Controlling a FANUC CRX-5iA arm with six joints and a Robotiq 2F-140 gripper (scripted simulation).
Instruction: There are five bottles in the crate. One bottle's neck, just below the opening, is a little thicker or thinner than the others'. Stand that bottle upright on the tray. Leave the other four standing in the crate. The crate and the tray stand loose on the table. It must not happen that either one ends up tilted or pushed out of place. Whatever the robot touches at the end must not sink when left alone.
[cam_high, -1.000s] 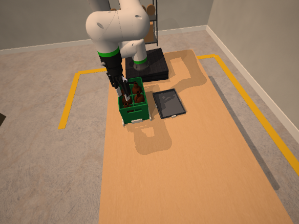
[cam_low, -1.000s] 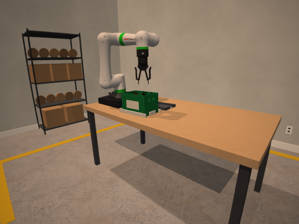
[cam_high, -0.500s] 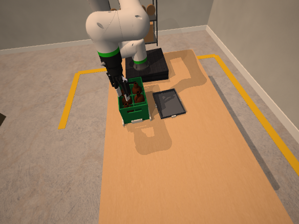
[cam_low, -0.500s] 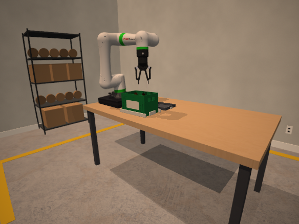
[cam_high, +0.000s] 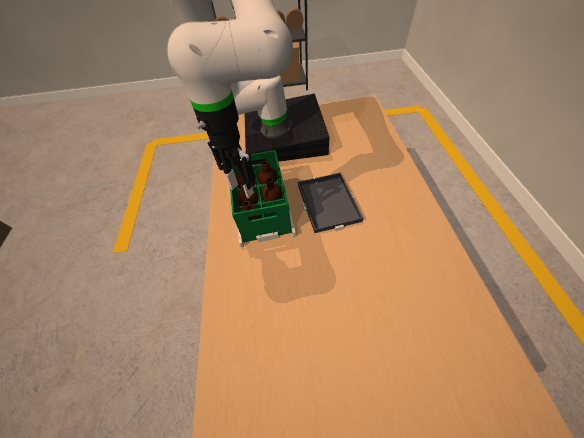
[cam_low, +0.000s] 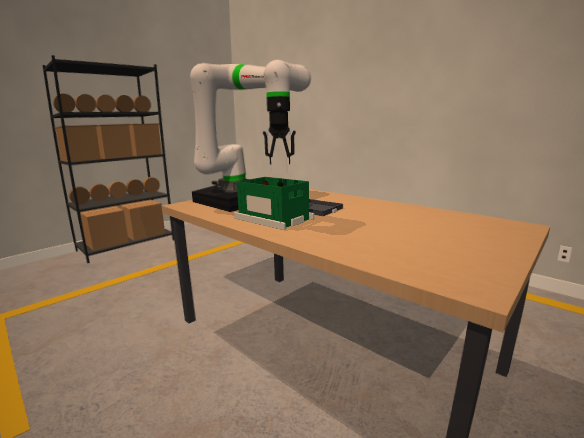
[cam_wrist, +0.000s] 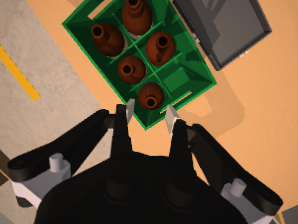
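I have the claw (cam_high: 240, 185) (cam_low: 279, 162) (cam_wrist: 150, 109) partly spread and empty above the crate (cam_high: 262, 225) (cam_low: 274, 202) (cam_wrist: 187, 62); its dividers presumably keep the five bottles upright, necks up for gripping.

Five bottles beyond the parted fingertips

The open gripper (cam_wrist: 150, 109) points toward the green crate (cam_wrist: 175, 102); the nearest brown bottle (cam_wrist: 151, 96) stands just ahead, between the fingertips' lines; four more stand farther off; the dark tray (cam_wrist: 227, 30) lies ahead, rightward.
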